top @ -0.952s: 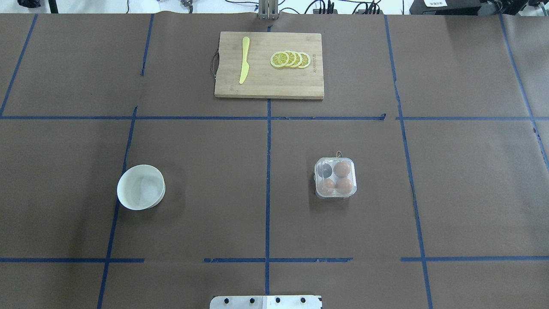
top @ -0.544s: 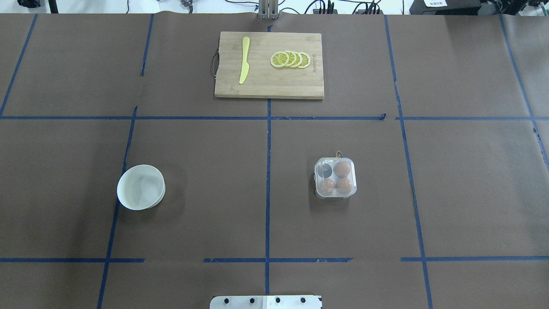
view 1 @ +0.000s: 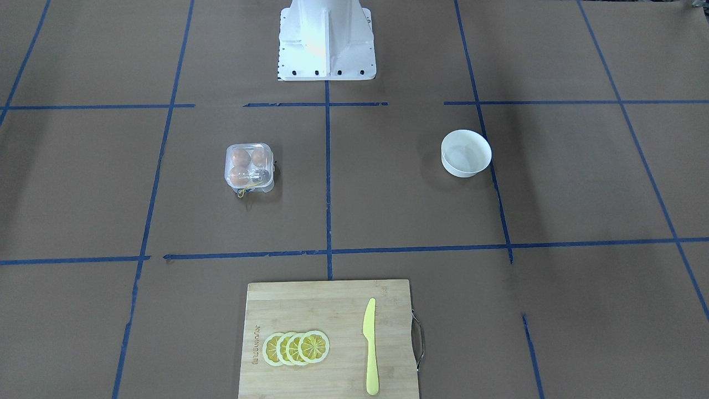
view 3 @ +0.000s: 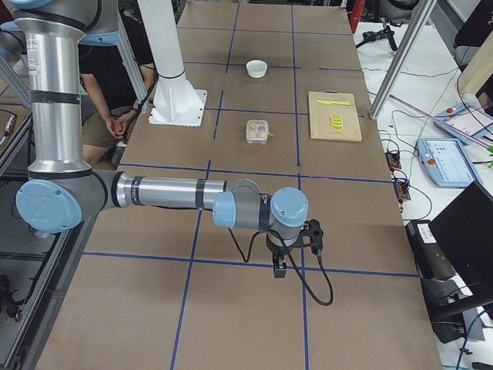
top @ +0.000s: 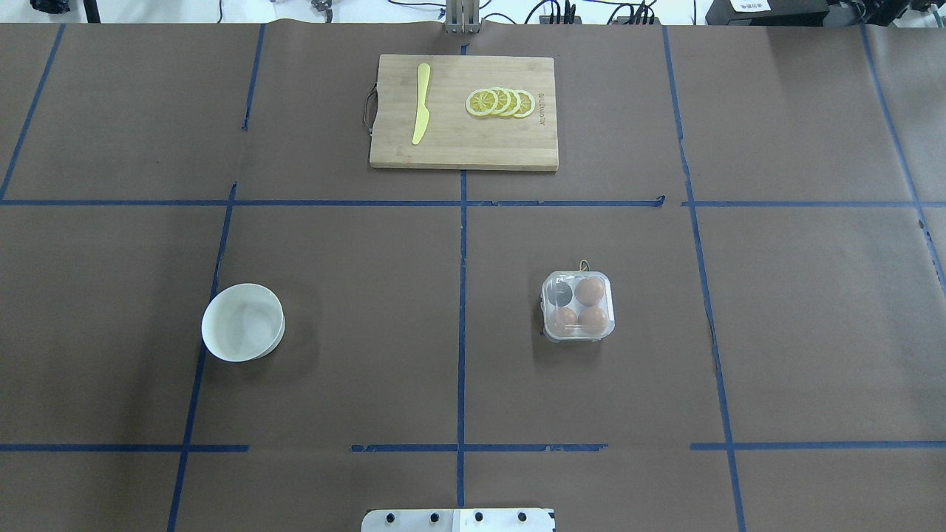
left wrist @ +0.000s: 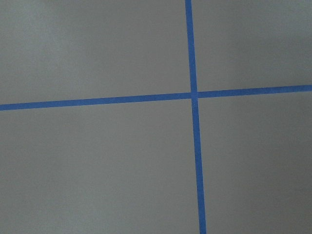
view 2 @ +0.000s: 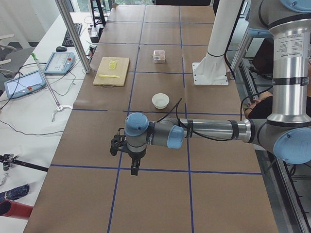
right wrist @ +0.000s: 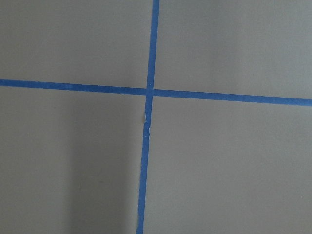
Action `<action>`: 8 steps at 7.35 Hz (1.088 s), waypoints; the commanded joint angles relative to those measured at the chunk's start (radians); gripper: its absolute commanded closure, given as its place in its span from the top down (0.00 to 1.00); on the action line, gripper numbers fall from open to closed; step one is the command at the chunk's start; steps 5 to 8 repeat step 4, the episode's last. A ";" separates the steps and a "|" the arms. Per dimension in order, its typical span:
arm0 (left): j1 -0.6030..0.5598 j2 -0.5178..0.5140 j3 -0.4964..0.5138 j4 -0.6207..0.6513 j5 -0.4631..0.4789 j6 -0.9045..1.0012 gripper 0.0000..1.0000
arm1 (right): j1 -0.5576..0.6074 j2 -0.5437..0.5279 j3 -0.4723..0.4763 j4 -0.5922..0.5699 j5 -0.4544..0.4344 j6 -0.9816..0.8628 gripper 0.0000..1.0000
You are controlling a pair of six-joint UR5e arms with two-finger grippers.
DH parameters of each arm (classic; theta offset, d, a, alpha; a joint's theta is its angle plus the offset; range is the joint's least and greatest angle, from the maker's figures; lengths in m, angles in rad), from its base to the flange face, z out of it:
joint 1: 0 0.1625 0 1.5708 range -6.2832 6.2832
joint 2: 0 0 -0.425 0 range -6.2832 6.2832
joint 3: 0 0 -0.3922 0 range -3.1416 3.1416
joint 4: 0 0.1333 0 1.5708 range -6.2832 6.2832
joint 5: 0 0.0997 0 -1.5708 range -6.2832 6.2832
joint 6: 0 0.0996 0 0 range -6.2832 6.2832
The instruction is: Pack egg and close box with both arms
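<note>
Nothing's moved in the last sec: box (top: 578, 306) w/ 3 eggs (top: 589, 290), 1 cell (top: 562, 293) dark, untouched. Left gripper (view 2: 133, 167) & right gripper (view 3: 279, 266) sit far off; you can't tell if either's spread or closed. No progress yet.

Brown eggs (top: 590, 290), clear box (top: 561, 294), white bowl (top: 244, 322), blue-gridded brown table (top: 347, 332).

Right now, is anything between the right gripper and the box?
Nothing visible: only bare table lies between the right gripper and the box. The bowl sits beyond the box, the cutting board off to one side.
</note>
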 commanded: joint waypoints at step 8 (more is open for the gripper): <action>0.001 -0.003 0.005 -0.029 0.000 0.002 1.00 | 0.000 0.003 -0.002 0.000 -0.001 0.002 1.00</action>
